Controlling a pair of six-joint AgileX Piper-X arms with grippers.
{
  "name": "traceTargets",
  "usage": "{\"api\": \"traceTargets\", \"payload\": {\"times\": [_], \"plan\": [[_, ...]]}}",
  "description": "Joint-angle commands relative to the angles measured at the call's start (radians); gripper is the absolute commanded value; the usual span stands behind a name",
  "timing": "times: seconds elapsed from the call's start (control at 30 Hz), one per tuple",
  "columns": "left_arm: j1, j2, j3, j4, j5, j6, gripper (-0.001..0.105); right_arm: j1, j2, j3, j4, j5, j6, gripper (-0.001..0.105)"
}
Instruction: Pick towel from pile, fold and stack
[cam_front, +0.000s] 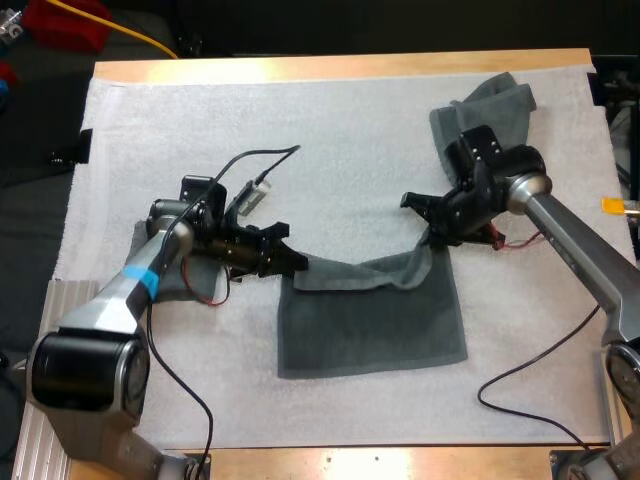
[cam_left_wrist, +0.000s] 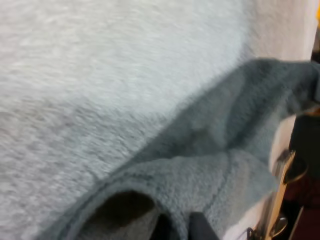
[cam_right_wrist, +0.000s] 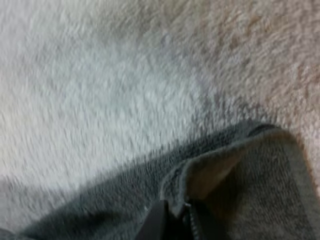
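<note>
While the dark grey-green towel (cam_front: 370, 320) is lying mostly flat in the middle of the white mat (cam_front: 300, 130), its far edge is hanging in a slack curve between the two arms in the high view. The left jaws are clamping the towel's far left corner, and the right jaws are clamping its far right corner. A second, crumpled towel (cam_front: 490, 105) is lying at the mat's far right corner, just behind the right arm, and the wooden tabletop (cam_front: 350, 65) is showing along the mat's far side.

In the left wrist view, the black fingers (cam_left_wrist: 200, 227) are pinching a folded rim of the towel (cam_left_wrist: 225, 165), which is stretching away over the mat (cam_left_wrist: 100, 75).

In the right wrist view, the fingers (cam_right_wrist: 152, 225) are pressing from both sides on a curled corner of the towel (cam_right_wrist: 240, 185), with the mat (cam_right_wrist: 100, 100) lying beyond it.
</note>
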Motion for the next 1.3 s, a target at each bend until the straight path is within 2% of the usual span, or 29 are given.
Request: {"api": "traceTargets", "payload": {"times": [0.0, 0.23, 0.37, 0.47, 0.57, 0.67, 0.8, 0.83, 0.93, 1.0, 1.27], "plan": [[0.004, 0.011, -0.003, -0.007, 0.017, -0.018, 0.0, -0.013, 0.007, -0.004, -0.008, -0.027, 0.031, 0.002], [0.029, 0.055, -0.005, -0.052, 0.025, -0.118, 0.0, -0.055, 0.017, 0.009, -0.09, -0.066, 0.16, 0.002], [0.061, 0.055, -0.005, -0.063, 0.025, -0.127, 0.001, -0.067, 0.017, 0.017, -0.139, -0.073, 0.195, 0.002], [0.088, 0.055, -0.005, -0.085, 0.028, -0.127, 0.011, -0.068, 0.017, 0.017, -0.178, -0.071, 0.199, 0.006], [0.109, 0.054, -0.005, -0.123, 0.05, -0.119, 0.022, -0.068, 0.017, 0.017, -0.232, -0.067, 0.199, 0.013], [0.116, 0.052, -0.005, -0.163, 0.084, -0.112, 0.037, -0.068, 0.017, 0.017, -0.269, -0.067, 0.193, 0.025], [0.116, 0.052, -0.005, -0.207, 0.092, -0.108, 0.067, -0.068, 0.017, 0.017, -0.281, -0.067, 0.164, 0.05], [0.116, 0.052, -0.005, -0.217, 0.092, -0.105, 0.07, -0.068, 0.017, 0.017, -0.28, -0.067, 0.152, 0.055], [0.116, 0.046, -0.005, -0.248, 0.092, -0.098, 0.068, -0.068, 0.017, 0.017, -0.28, -0.071, 0.095, 0.07], [0.116, 0.034, -0.005, -0.272, 0.091, -0.088, 0.068, -0.068, 0.016, 0.017, -0.269, -0.075, 0.046, 0.073], [0.116, -0.092, -0.005, -0.373, 0.083, -0.069, 0.068, -0.068, -0.011, 0.017, -0.242, -0.071, -0.081, 0.073]]}}
